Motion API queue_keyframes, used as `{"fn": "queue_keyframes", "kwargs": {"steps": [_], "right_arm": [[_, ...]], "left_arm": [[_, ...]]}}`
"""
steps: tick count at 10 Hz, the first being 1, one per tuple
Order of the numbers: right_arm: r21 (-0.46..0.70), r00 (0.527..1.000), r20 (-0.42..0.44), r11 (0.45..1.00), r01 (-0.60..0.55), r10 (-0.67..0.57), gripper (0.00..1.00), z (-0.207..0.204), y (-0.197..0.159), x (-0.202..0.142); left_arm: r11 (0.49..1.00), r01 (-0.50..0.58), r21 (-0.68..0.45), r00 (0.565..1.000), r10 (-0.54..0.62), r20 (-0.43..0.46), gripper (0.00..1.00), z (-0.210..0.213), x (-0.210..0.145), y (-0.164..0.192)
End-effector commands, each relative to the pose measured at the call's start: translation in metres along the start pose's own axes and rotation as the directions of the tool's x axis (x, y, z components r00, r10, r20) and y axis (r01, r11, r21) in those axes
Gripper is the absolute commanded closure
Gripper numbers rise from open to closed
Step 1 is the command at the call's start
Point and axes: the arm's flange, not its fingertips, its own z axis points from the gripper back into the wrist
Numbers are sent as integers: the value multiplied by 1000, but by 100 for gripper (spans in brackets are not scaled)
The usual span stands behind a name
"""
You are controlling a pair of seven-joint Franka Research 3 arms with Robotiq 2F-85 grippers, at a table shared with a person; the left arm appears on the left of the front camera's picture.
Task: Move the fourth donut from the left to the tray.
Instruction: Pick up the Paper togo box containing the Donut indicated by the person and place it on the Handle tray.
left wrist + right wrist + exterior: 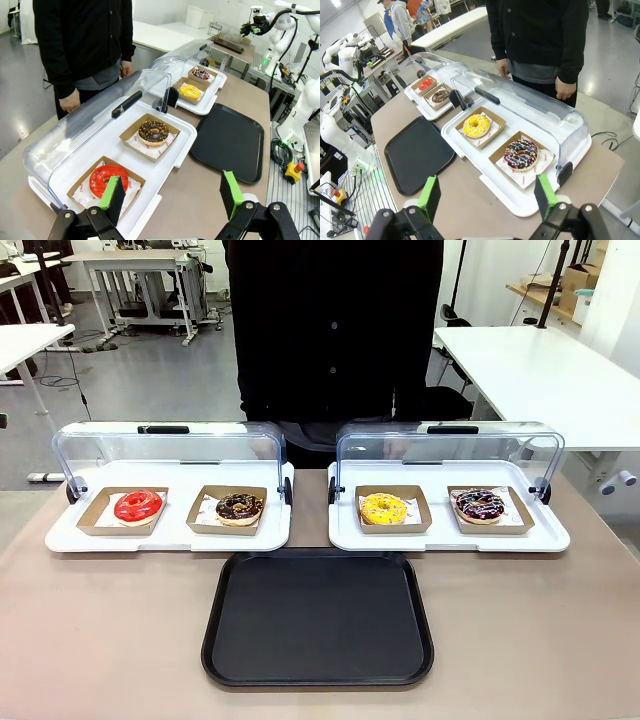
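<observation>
The fourth donut, dark chocolate glaze with pink and white streaks and sprinkles, sits on its brown cardboard holder in the right display tray. It lies just ahead of my right gripper, which is open above the table edge; the donut is between and beyond its fingers. The black tray lies bare in the table's middle, also seen as the black tray and the black tray. My left gripper is open near the left display tray. The fourth donut shows far off.
A yellow donut shares the right display tray. A red donut and a plainer chocolate donut sit in the left display tray. Both clear lids stand raised. A person in black stands at the far side.
</observation>
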Motion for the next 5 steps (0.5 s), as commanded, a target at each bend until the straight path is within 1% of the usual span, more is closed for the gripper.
{"fn": "queue_keyframes", "kwargs": {"steps": [1, 5], "right_arm": [[3, 999, 31, 1000, -28, 28, 0, -1, -1, 2], [3, 999, 31, 1000, -28, 28, 0, -1, -1, 2]], "left_arm": [[1000, -5, -12, 1000, 5, -2, 0, 2, 2, 0], [1000, -5, -12, 1000, 5, -2, 0, 2, 2, 0]]}}
